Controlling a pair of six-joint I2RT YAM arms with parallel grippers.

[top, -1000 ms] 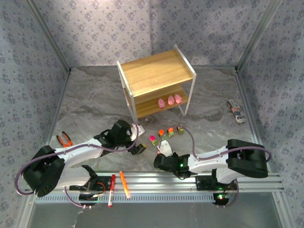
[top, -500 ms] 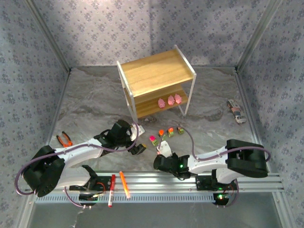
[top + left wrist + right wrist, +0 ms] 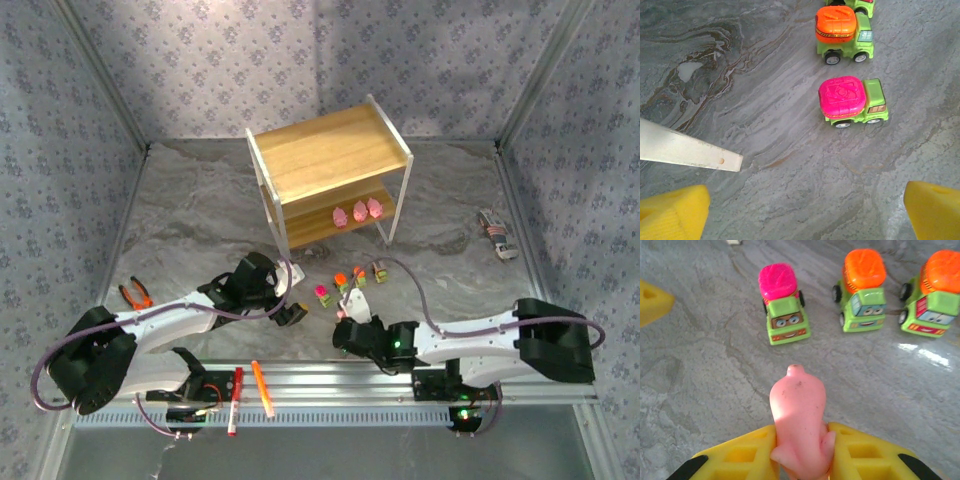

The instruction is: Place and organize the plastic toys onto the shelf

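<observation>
Pink figure [image 3: 799, 425], low centre of the right wrist view: your right gripper [image 3: 802, 457] is closed on it, yellow pads [image 3: 747, 455] pinching its head end, rump pointing up-frame. Gripping the head leaves the body sticking out ahead of the fingers, probably so you can set it in without the pads hitting the frame. I can't tell if it's off the table [image 3: 200, 220] or resting on it. Just up-frame stand the trucks in a row, faces toward the wrist: magenta-topped truck [image 3: 782, 300] at upper left, orange-topped truck [image 3: 864, 282] upper centre, orange-red-topped truck [image 3: 940, 285] at the right edge. In the top view a grey-brown-topped truck [image 3: 380, 271] ends that row at right of centre, all four unshelved. The shelf [image 3: 330, 150] stands at upper centre of the top view, and three pink figures [image 3: 359, 210] are lined up on its lower board [image 3: 305, 228], so this one likely goes beside them to keep like with like. Your left gripper [image 3: 800, 220] hangs wide open with nothing in it, the magenta truck up-frame of it, probably parked there for that truck next. Pliers [image 3: 135, 293] and pens [image 3: 236, 390] lie at lower left; leave them.
</observation>
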